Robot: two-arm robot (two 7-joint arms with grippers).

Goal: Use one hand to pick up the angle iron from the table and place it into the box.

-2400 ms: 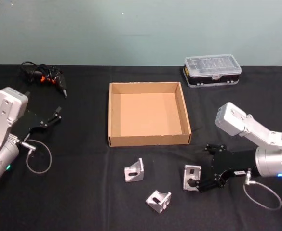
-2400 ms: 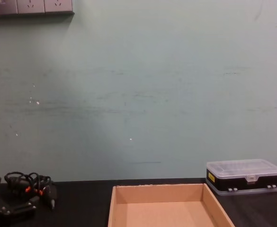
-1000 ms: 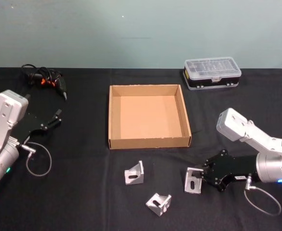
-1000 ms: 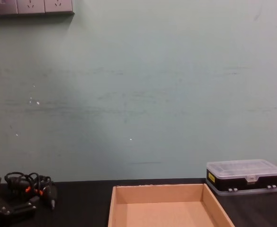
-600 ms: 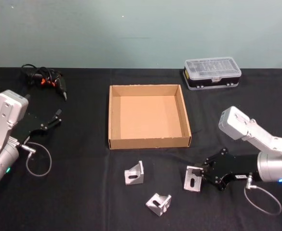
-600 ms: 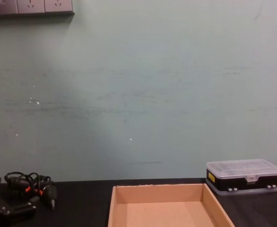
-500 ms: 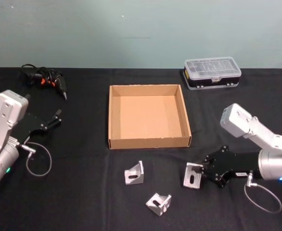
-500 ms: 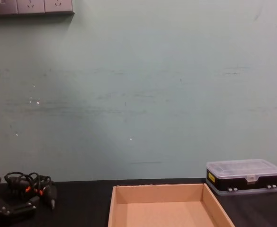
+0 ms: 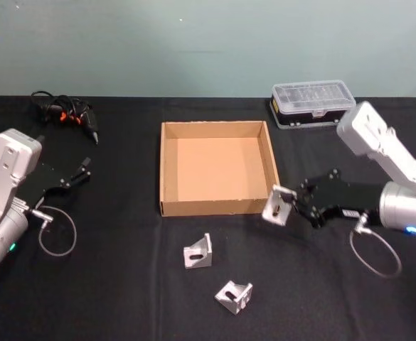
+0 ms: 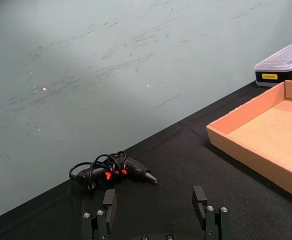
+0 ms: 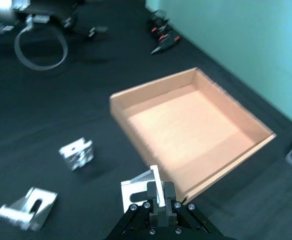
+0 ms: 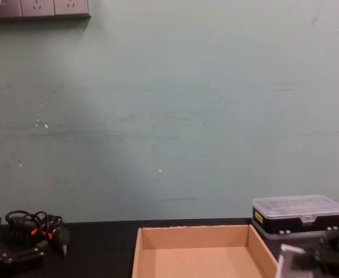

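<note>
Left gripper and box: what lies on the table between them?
Nothing: the head view shows bare table between the open left gripper and the box. The right gripper holds an angle iron by the box's near right corner.

You had no text you could read here: the yellow label point(image 10: 269, 76) on the case point(image 10: 281, 59) was too small to make out.

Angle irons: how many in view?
3. One angle iron is held by the right gripper beside the near right corner of the box; two more lie on the table in front of it.
</note>
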